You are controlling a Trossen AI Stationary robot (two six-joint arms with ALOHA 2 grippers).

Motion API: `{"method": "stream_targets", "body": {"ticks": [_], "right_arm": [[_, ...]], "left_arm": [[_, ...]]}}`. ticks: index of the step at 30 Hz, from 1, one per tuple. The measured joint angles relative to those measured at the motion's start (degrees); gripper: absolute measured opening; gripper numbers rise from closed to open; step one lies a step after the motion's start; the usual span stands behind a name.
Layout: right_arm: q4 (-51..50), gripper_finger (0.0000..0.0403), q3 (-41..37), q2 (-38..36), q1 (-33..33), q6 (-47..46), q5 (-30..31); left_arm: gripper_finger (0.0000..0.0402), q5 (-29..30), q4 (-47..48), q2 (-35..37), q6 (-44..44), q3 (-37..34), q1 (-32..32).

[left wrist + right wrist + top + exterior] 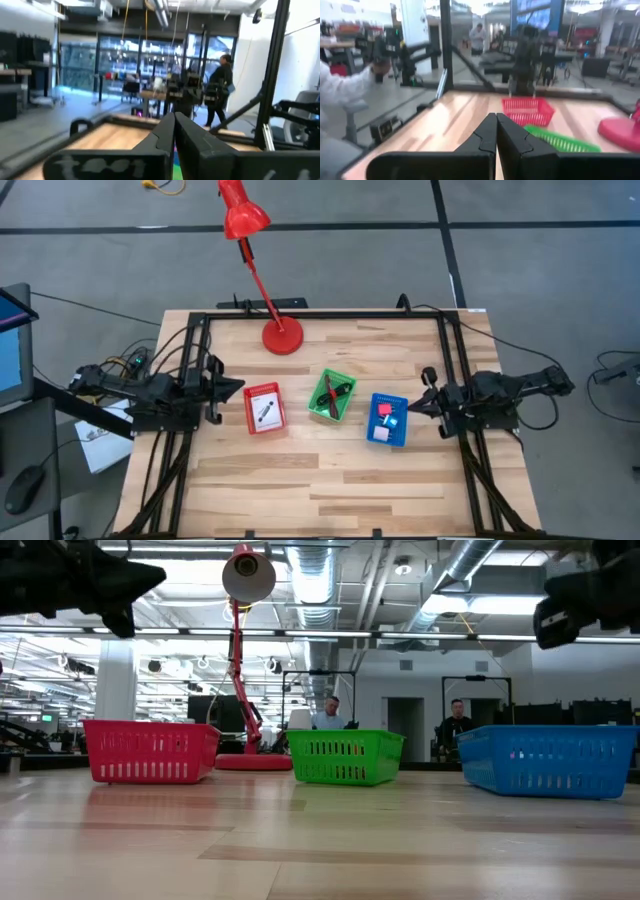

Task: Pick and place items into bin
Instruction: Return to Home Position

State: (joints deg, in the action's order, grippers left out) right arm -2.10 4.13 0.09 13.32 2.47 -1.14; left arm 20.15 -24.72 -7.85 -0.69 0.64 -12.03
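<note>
Three small bins stand in a row on the table. The red bin (pixel 264 408) holds a white card with a black mark. In the green bin (pixel 331 396) lie a black-and-red stick and a black cord. The blue bin (pixel 388 419) holds a pink block and a blue-white cube. My left gripper (pixel 236 388) is shut, raised at the table's left side, left of the red bin. My right gripper (pixel 412 406) is shut, raised at the right side, just right of the blue bin. In the wrist views the left gripper (pixel 174 125) and the right gripper (pixel 496 125) have their fingers together, holding nothing.
A red desk lamp stands with its base (pixel 283 337) near the table's far edge, its head (pixel 241 210) reaching beyond it. A black frame (pixel 320 314) runs along the far, left and right edges. The wood in front of the bins (pixel 320 490) is bare. People show in the room behind.
</note>
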Motion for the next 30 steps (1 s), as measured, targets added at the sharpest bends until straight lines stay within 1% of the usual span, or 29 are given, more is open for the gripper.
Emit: {"method": "stream_targets", "body": {"ticks": [4, 7, 9, 13, 17, 23, 26, 30], "right_arm": [[2.55, 0.0000, -1.15, -0.02, 0.03, 0.55, 0.40], [3.63, 0.0000, -3.58, 0.01, 0.02, 0.35, 0.86], [3.19, 0.0000, -3.73, 0.07, 0.02, -0.34, 1.52], [3.64, 0.0000, -3.74, 0.97, 0.02, -2.45, 2.51], [3.09, 0.0000, -3.75, 1.02, 0.02, -2.48, 2.72], [3.07, 0.0000, -3.77, 1.04, 0.02, -2.48, 2.72], [3.07, 0.0000, -3.77, 1.02, 0.02, -2.48, 2.70], [3.07, 0.0000, -3.77, 1.04, 0.02, -2.48, 2.70]], "left_arm": [[0.0000, 0.06, 1.82, -0.07, -1.78, 0.00, 0.00], [0.0000, 0.11, 1.90, 0.01, 0.14, 0.00, 0.00], [0.0000, 0.11, 2.64, -0.01, 1.42, 0.00, 0.00], [0.0000, 0.13, 4.27, -0.01, 1.08, -0.02, 0.00], [0.0000, 0.11, 9.99, -0.01, 0.78, -0.03, 0.00], [0.0000, 0.13, 19.78, -0.03, -4.58, -0.07, 0.00], [0.0000, 0.13, 20.04, -0.02, -5.49, -0.07, 0.00], [0.0000, 0.13, 20.05, -0.03, -4.60, -0.07, 0.00]]}}
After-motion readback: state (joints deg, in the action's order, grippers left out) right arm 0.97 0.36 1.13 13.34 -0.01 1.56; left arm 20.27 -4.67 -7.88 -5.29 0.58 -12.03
